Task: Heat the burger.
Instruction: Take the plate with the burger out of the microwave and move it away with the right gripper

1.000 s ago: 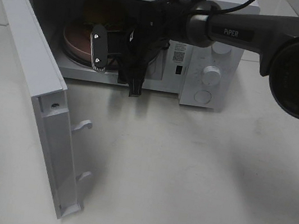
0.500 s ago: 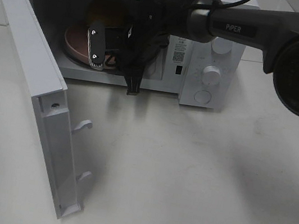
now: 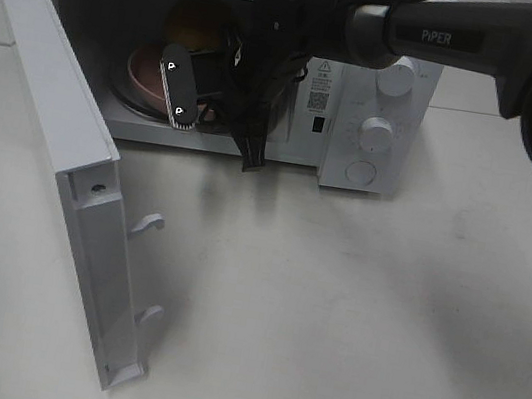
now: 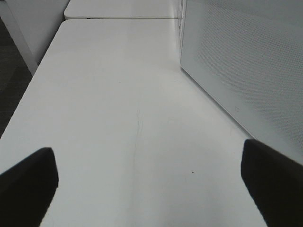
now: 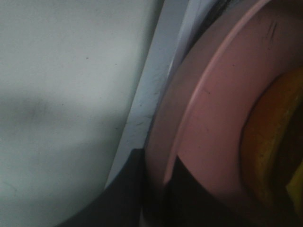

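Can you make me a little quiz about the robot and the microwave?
1. True or false: the microwave door is open.
2. What is the burger sitting on? A pink plate, B the table, C a bowl.
3. Which pincer grips the plate's rim?

Key: 1 true. 2 A. 3 the right pincer; the left pincer hangs open over the table.

Microwave (image 3: 374, 126): white casing, smooth with a dull sheen; the door's (image 3: 60, 157) inner edge looks like moulded white plastic. Table (image 3: 347, 324): matt off-white, smooth, faintly scuffed. Plate (image 5: 213, 123): pink, smooth, satin finish with fine scratches. Burger (image 3: 198, 22): glossy golden-brown bun. Right arm (image 3: 473, 45): dark grey, semi-gloss shell.
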Available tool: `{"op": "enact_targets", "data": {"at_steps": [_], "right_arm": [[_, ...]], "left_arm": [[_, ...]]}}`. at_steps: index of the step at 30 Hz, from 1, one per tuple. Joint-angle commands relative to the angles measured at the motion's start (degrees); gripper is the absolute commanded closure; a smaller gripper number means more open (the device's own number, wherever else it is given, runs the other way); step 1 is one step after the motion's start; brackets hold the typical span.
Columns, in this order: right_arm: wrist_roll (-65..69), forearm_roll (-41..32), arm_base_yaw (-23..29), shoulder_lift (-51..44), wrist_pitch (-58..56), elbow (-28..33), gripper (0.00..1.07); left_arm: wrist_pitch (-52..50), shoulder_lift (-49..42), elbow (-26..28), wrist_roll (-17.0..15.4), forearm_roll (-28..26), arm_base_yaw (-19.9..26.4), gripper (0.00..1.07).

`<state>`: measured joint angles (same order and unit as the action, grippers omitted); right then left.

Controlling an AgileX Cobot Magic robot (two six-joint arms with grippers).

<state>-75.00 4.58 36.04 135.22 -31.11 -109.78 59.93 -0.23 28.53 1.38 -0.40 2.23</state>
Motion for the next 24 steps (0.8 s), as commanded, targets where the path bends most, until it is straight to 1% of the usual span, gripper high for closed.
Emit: {"op": "enact_targets", "data": {"at_steps": [1,2,4,6,7,9,13,15,18,23,24], "right_arm": [[-1.66,-0.80,0.23,-2.23,0.11,2.06,1.07],[-2.81,-0.80,0.23,-3.61,1.55,4.35,1.07],[-2.98,-0.80,0.23,-4.18,2.23,5.27,1.07],[-4.47,-0.80,0.23,-6.02,3.61,8.59,1.07],[-4.47,-0.80,0.23,-6.02,3.61,8.59,1.07],[-5.56,-0.80,0.23,-8.37,5.79,12.15,1.07],[-5.79,-0.80,0.23,-9.51,6.59,13.75,1.07],[-6.42,-0.80,0.23,-11.63,7.51,16.44,1.07],[-6.93,-0.80,0.23,-12.26,8.14,17.25,1.07],[-7.56,-0.80,0.11,-15.47,11.17,21.60,1.07],[-7.56,-0.80,0.11,-15.47,11.17,21.60,1.07]], "left_arm": [[-0.46,-1.20,0.11,-0.34,0.00,0.06,0.03],[-0.46,-1.20,0.11,-0.34,0.00,0.06,0.03],[-0.46,-1.20,0.11,-0.34,0.00,0.06,0.03],[-0.46,-1.20,0.11,-0.34,0.00,0.06,0.03],[-0.46,-1.20,0.11,-0.34,0.00,0.06,0.03],[-0.46,-1.20,0.11,-0.34,0.00,0.06,0.03],[-0.46,-1.20,0.11,-0.34,0.00,0.06,0.03],[-0.46,-1.20,0.11,-0.34,0.00,0.06,0.03],[-0.46,-1.20,0.11,-0.34,0.00,0.06,0.03],[-0.46,-1.20,0.11,-0.34,0.00,0.06,0.03],[-0.46,-1.20,0.11,-0.34,0.00,0.06,0.03]]}}
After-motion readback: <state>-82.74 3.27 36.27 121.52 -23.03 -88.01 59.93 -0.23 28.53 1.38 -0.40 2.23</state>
